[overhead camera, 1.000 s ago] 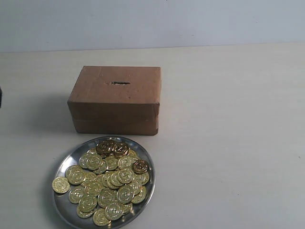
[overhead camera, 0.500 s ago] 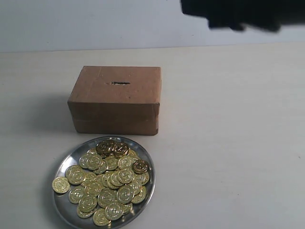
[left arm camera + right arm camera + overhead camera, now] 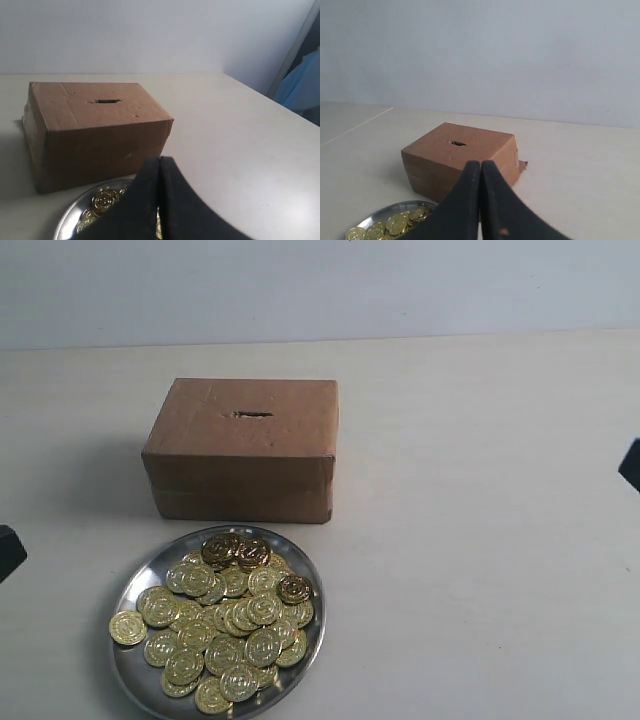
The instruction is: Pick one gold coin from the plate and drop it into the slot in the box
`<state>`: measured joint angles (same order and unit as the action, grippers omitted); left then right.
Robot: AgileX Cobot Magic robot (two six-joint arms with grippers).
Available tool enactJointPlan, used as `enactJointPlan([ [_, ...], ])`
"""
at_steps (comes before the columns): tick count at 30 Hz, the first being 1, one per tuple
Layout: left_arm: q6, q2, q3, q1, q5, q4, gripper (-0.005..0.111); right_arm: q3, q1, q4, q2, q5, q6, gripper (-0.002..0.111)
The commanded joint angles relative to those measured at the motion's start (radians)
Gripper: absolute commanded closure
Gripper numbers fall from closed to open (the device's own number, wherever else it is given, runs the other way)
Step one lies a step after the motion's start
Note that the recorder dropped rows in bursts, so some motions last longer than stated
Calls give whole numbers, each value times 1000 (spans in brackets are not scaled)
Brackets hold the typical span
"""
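Nearest lies the plate (image 3: 140,578), left of the middle, heaped with gold coins (image 3: 235,625). Both pincers are pressed together and hold nothing: the left gripper (image 3: 160,160) waits at the left, the right gripper (image 3: 480,163) at the right. I think one should spread first, then take a loose edge coin. Behind stands the box (image 3: 240,465), with the slot (image 3: 252,415) on top.

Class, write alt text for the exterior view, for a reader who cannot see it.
A brown cardboard box, with a narrow slot on top, stands on a pale table; in front of it lies a silver plate heaped with gold coins. A dark shape shows at the left edge, another at the right.
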<state>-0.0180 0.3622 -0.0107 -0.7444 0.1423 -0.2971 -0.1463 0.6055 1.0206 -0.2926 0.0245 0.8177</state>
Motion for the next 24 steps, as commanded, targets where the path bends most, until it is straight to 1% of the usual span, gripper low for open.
enactJointPlan([
  [1,18,-5,11,-3,75,7,107,98,-1,1,135,-18,-10,108],
  [4,18,-5,11,-3,81,34,107,146,-1,1,198,-14,-10,108],
  [10,-7,-5,11,-3,62,60,107,146,-1,-12,269,24,5,108],
  [17,-33,-5,11,-3,-23,61,107,146,-1,-7,267,41,19,108],
  [24,-33,-5,11,-3,-37,61,107,146,-1,-7,267,41,19,108],
])
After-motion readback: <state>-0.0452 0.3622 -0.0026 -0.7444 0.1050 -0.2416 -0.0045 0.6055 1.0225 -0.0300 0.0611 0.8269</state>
